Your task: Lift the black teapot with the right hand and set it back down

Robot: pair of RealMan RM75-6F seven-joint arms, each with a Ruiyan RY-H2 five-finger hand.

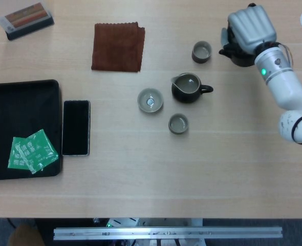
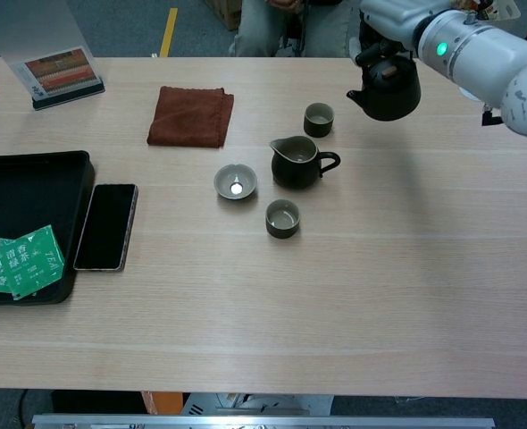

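Right robot hand (image 1: pixel 249 28): closed on the black teapot (image 2: pixel 386 88), gripping it from above. Chest view is showing spout, lid knob and body; head view is hiding most of it beneath the hand. Teapot is hanging right of the small cup (image 2: pixel 318 118), apparently clear of the surface (image 2: pixel 335 304).

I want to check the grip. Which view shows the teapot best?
The chest view: the teapot shows spout, lid and body under the right hand. In the head view the hand covers most of it; only a dark edge shows.
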